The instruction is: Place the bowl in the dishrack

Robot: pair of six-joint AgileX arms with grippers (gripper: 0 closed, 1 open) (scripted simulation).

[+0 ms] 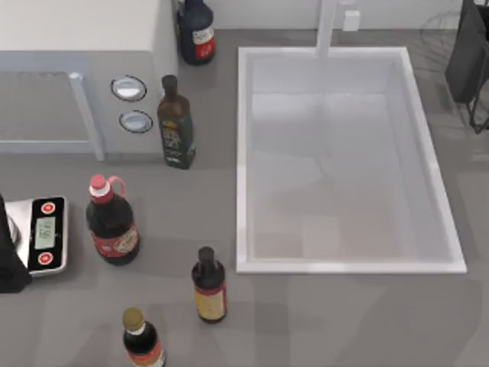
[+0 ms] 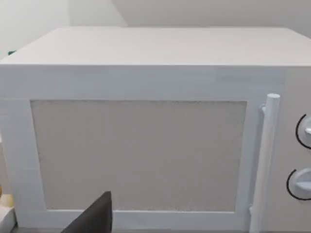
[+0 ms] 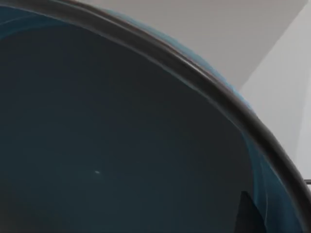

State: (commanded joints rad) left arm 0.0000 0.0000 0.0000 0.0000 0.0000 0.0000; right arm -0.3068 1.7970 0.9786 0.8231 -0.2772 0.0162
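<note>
The right arm (image 1: 467, 53) stands at the bench's far right corner, a dark bulk over the thin rods of the dishrack (image 1: 437, 30), whose curved wires show just beside it at that edge. The right wrist camera looks straight into the bowl (image 3: 121, 145) from very close: its glossy teal inside spreads across the picture, and its dark rim (image 3: 194, 77) sweeps in an arc against the pale wall behind. A dark fingertip (image 3: 245, 213) shows against the bowl's inner surface near the rim, so the right gripper appears to be pinching the bowl by its edge, though the contact itself is too partial to be sure of. Judged from this, the bowl is already picked up and carried to the rack's corner; what is left is to lower it among the rods and let go, and whether it already touches the rack cannot be told. The left arm (image 1: 9, 264) is parked at the bench's left edge beside the kitchen scale (image 1: 42, 233), its camera facing the microwave (image 2: 146, 145) door; whether its hand is spread or pressed together cannot be told. The white sink (image 1: 244, 153) lies in the middle right of the bench, with several bottles (image 1: 113, 225) between it and the microwave.
</note>
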